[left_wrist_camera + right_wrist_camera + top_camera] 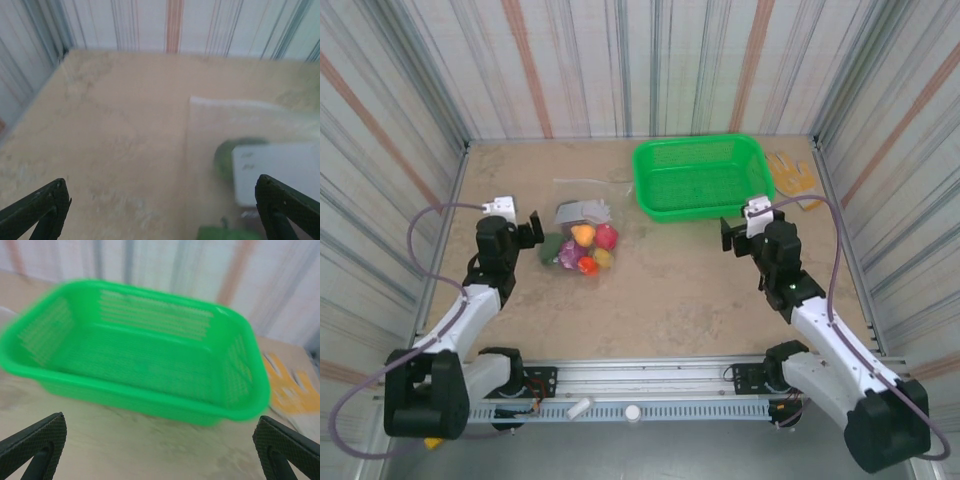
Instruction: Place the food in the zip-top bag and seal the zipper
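Task near its end: the food (586, 240) appears gathered inside the zip-top bag (582, 212), just right of the left end effector (531, 231), which like the right end effector (727, 236) stands apart and empty; sealing cannot be judged.

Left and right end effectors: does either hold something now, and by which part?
Nothing is held. The left end effector stands open beside the clear plastic zip-top bag; the right end effector stands open before the green mesh plastic basket.

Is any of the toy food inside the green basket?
No, the basket's mesh floor is bare, and the food sits in a pile left of it.
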`<state>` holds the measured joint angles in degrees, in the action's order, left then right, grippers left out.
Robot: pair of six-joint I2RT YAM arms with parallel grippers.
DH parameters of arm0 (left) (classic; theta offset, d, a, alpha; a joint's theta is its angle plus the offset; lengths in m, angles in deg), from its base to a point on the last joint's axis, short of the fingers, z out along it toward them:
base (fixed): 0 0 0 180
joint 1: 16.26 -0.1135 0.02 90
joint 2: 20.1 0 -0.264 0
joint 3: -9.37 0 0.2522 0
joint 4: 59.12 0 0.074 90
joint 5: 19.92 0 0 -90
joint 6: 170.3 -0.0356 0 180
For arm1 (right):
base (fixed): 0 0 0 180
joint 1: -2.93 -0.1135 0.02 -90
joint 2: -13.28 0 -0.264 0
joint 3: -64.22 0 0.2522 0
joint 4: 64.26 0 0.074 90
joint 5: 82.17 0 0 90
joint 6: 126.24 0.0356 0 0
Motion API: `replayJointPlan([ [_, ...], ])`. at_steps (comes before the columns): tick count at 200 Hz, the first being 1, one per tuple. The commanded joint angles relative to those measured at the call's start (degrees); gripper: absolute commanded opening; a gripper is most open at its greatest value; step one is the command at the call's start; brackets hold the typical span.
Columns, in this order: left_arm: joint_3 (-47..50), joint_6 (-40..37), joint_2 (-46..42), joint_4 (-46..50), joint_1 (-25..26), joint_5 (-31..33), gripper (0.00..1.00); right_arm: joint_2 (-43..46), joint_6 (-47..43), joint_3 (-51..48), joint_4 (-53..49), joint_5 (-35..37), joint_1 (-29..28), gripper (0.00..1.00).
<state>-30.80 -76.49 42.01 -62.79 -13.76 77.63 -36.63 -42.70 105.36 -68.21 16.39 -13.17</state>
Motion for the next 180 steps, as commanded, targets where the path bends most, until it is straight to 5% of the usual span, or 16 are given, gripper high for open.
replayJointPlan([
  [1, 4.3, -1.5, 3.0, -6.9, -3.1, -8.1, 0.99, -2.1, 0.8, -6.2, 9.6, 1.5, 5.9, 0.99],
  [64, 6.6, -5.8, 13.2, -24.0, -4.0, -13.9, 0.99, -21.0, 7.2, -10.6, 28.7, -9.6, 17.2, 0.99],
  [98, 11.3, -6.6, 25.9, -47.0, -4.4, -14.6, 0.99, -27.9, 9.1, -11.2, 39.8, -13.4, 18.8, 0.99],
  [123, 3.1, -8.6, 25.5, -30.3, -4.5, -20.1, 0.99, -40.1, 8.3, -13.0, 56.3, -17.6, 19.0, 0.99],
  [139, 2.7, -8.5, 24.2, -26.9, -4.2, -18.9, 0.99, -37.1, 7.1, -7.2, 39.8, -17.8, 18.8, 0.99],
  [180, 2.3, -8.4, 24.7, -26.9, -3.6, -17.0, 0.99, -38.9, 11.0, -4.1, 36.7, -13.1, 20.0, 0.99],
])
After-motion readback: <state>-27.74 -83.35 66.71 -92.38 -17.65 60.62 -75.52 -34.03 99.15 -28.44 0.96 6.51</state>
